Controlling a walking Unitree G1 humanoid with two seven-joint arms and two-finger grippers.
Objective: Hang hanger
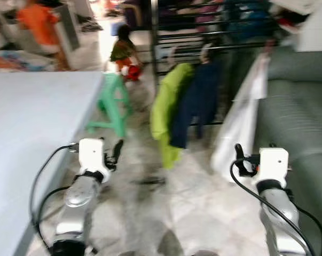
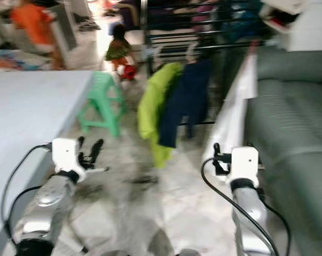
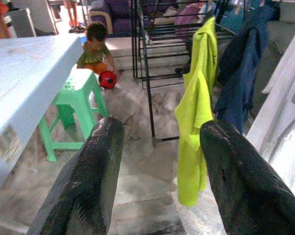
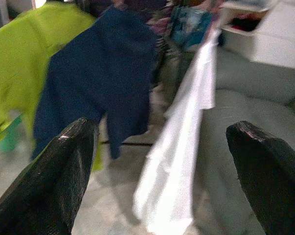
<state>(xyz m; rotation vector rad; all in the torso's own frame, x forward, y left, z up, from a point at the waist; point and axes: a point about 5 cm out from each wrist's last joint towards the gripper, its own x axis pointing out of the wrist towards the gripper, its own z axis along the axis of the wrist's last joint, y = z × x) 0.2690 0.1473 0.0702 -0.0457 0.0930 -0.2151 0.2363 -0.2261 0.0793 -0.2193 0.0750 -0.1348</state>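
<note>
A black drying rack (image 1: pixel 203 32) stands ahead across the tiled floor. From it hang a lime-green shirt (image 1: pixel 169 104), a navy shirt (image 1: pixel 195 101) and a white garment (image 1: pixel 241 122); pale hanger hooks show blurred above the first two. My left gripper (image 1: pixel 117 152) is raised low on the left, open, with nothing between its fingers (image 3: pixel 96 161). On the right my right gripper (image 1: pixel 240 154) is also open and holds nothing, pointing towards the navy shirt (image 4: pixel 98 73) and the white garment (image 4: pixel 181 147). Both are well short of the rack.
A pale blue table (image 1: pixel 32 117) runs along the left, with a green plastic stool (image 1: pixel 114 101) beside it. A grey sofa (image 1: pixel 299 117) fills the right. A child (image 1: pixel 123 50) with a red ball (image 3: pixel 107 79) crouches near the rack; a person in orange (image 1: pixel 40 24) stands far left.
</note>
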